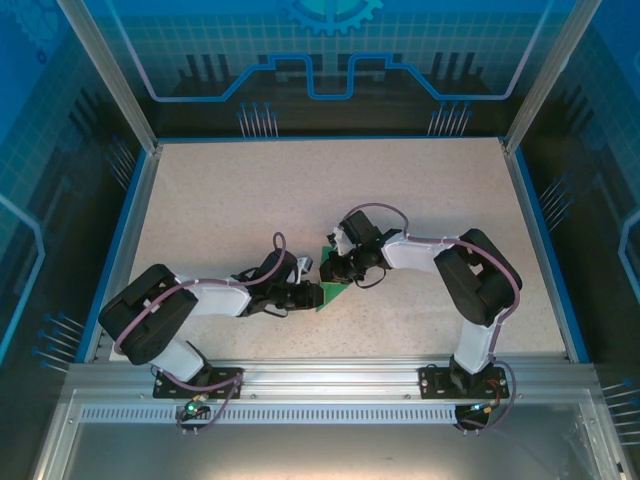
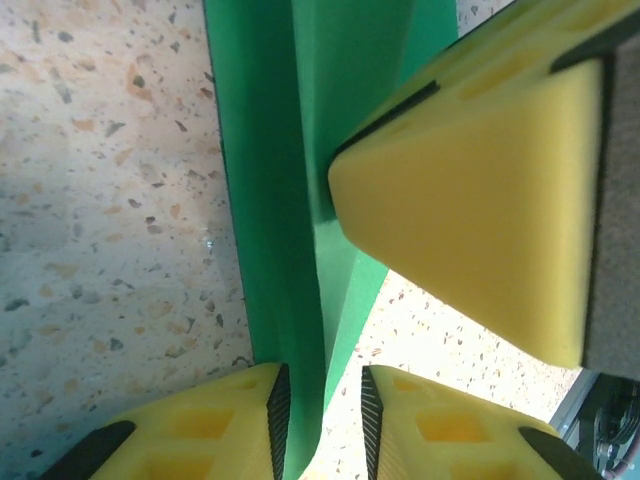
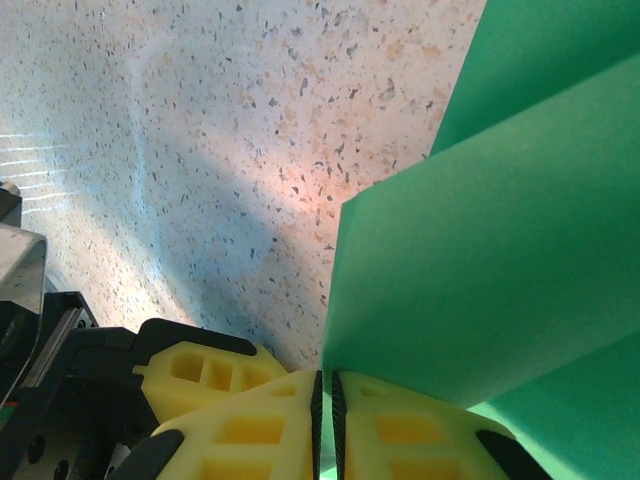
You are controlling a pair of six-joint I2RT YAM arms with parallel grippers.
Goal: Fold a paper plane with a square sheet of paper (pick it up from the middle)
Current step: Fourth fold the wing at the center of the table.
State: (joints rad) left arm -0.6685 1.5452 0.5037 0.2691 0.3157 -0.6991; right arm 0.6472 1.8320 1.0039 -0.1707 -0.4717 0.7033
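Observation:
The green paper, folded into a narrow layered shape, is held up at mid-table between both grippers. My right gripper is shut on its edge; in the right wrist view the pads pinch a thin green layer, and the folded sheet fans up to the right. My left gripper stands slightly open around a creased strip of the paper. The strip lies against the left pad, with a gap to the right pad. A yellow finger of the right gripper presses close from the upper right.
The speckled tabletop spreads out around the grippers, bounded by a blue rim and metal frame posts. A finger of the left gripper sits right beside the right jaws.

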